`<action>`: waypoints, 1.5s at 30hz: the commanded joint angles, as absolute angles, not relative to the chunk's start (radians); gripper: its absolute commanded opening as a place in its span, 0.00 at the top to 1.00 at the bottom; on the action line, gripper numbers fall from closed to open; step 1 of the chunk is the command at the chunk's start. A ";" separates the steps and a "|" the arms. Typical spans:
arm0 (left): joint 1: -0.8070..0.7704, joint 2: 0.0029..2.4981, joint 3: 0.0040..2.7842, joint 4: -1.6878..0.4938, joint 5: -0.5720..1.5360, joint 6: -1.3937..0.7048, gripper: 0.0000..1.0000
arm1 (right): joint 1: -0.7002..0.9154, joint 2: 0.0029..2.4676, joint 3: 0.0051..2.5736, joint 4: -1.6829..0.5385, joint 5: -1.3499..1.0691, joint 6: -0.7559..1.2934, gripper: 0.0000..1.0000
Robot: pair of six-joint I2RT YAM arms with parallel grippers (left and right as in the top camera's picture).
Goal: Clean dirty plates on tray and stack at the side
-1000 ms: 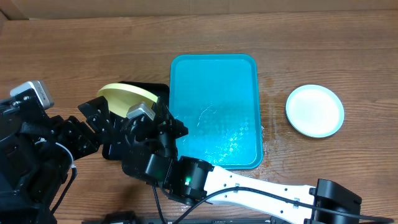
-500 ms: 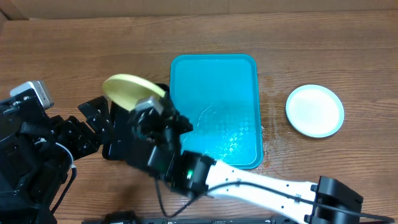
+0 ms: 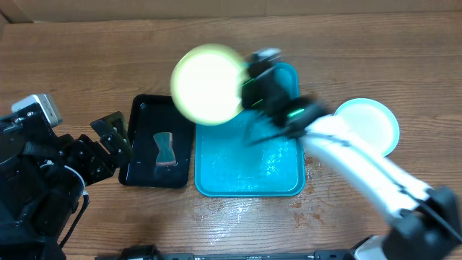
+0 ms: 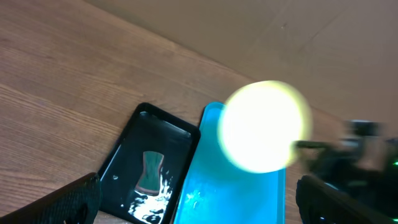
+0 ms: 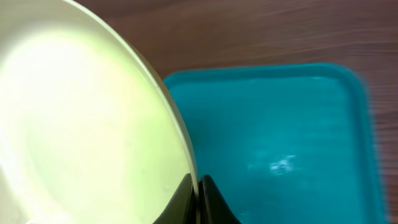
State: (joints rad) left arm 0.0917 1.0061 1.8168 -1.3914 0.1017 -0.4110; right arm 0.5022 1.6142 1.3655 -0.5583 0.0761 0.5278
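Note:
My right gripper [image 3: 247,85] is shut on the rim of a pale yellow-green plate [image 3: 208,84] and holds it in the air over the far left corner of the turquoise tray [image 3: 278,177]. In the right wrist view the jaws [image 5: 199,186] pinch the plate's edge [image 5: 74,124] above the tray [image 5: 292,124]. The plate also shows in the left wrist view [image 4: 264,124], blurred. A white-bluish plate [image 3: 372,119] lies on the table to the right of the tray. My left gripper [image 4: 199,208] is open and empty, near the black tray [image 4: 127,168].
A narrow black tray [image 3: 141,155] with a sponge [image 3: 164,148] lies left of the turquoise tray. The left arm's body [image 3: 36,173] fills the near left corner. A cardboard wall runs along the far edge.
My right arm has swung from the black tray up and to the right, carrying the yellow-green plate over the turquoise tray. The sponge is now uncovered. The left arm has not moved.

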 commanded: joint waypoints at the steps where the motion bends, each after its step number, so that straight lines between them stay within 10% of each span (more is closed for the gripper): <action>1: 0.092 1.008 1.829 -1.388 0.112 -0.392 0.00 | 0.219 1.505 1.376 -0.650 -0.284 0.607 0.96; 9: 0.092 1.008 1.829 -1.388 0.112 -0.392 0.00 | -0.403 1.634 1.374 -0.992 -0.308 0.540 0.96; 17: 0.092 1.008 1.829 -1.388 0.112 -0.392 0.00 | -0.572 1.780 1.282 -1.067 -0.266 0.469 0.96; 21: 0.092 1.008 1.829 -1.388 0.112 -0.392 0.00 | -0.556 1.784 1.232 -1.076 -0.263 0.458 0.96; 27: 0.092 1.008 1.829 -1.388 0.112 -0.392 0.00 | -0.508 1.740 1.244 -1.102 -0.286 0.423 0.59; 45: 0.092 1.008 1.829 -1.388 0.112 -0.392 0.00 | 0.185 1.398 1.245 -1.102 -0.442 0.189 0.51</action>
